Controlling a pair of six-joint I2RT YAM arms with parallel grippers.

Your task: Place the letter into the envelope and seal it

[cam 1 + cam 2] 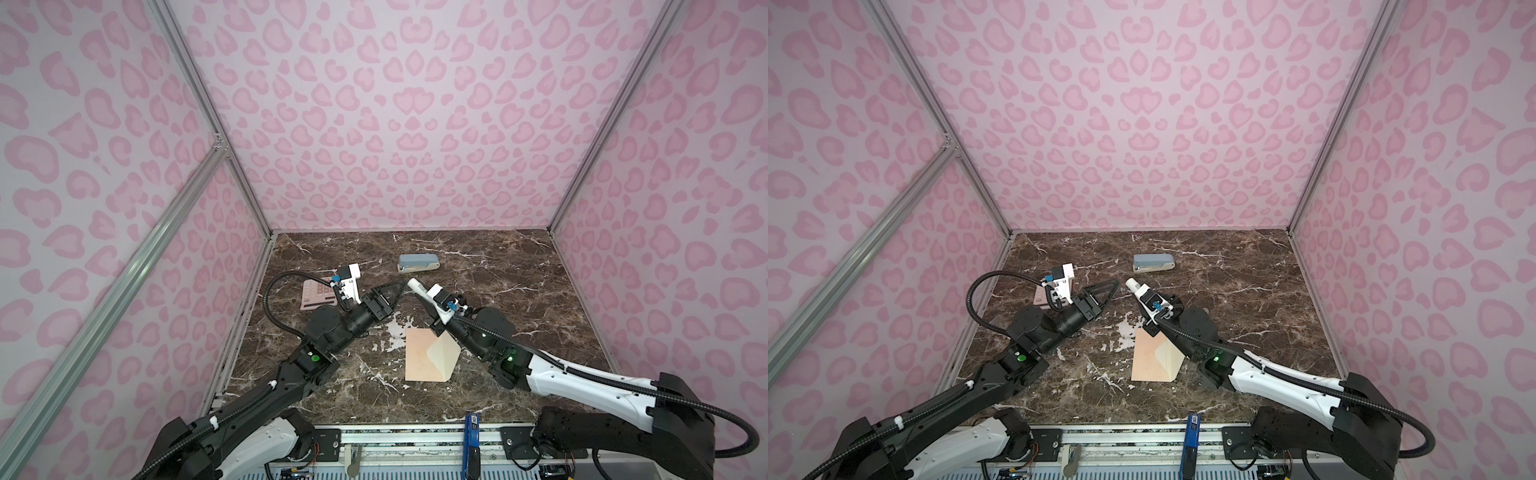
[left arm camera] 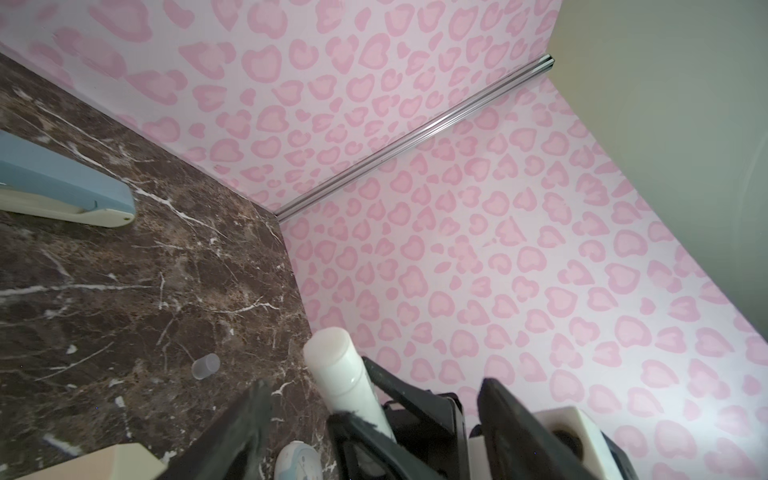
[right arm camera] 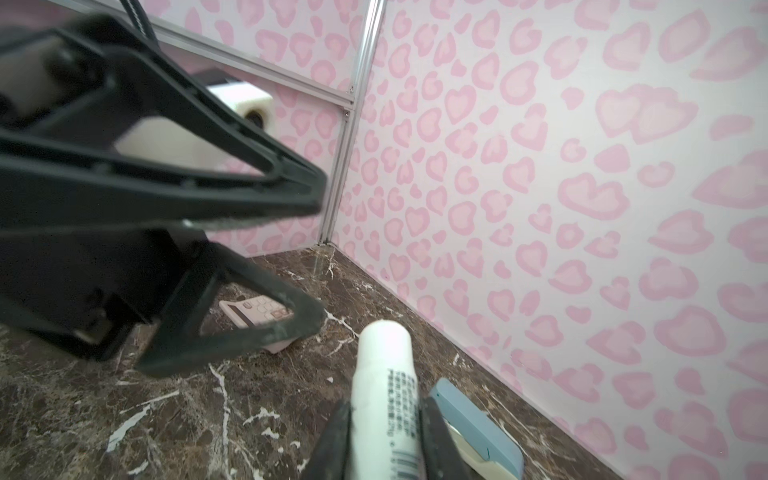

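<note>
A: Envelope (image 1: 417, 357)?
B: Lower centre in both top views, lying on the marble table (image 1: 519, 266). Pale flap (image 1: 445, 353) open on its right side.
A: Right gripper (image 3: 386, 415)?
B: Mid-frame, just above the envelope. Pinching a white glue stick (image 3: 382, 365), bare end pointing up-left.
A: Left gripper (image 1: 401, 289)?
B: Jaws spread, holding nothing; tips just beside the stick's end.
A: Else?
B: Clear cap (image 2: 205, 365) loose on the table. Grey-blue stapler (image 1: 417, 263) upper centre, pink calculator (image 1: 313, 293) at left.
</note>
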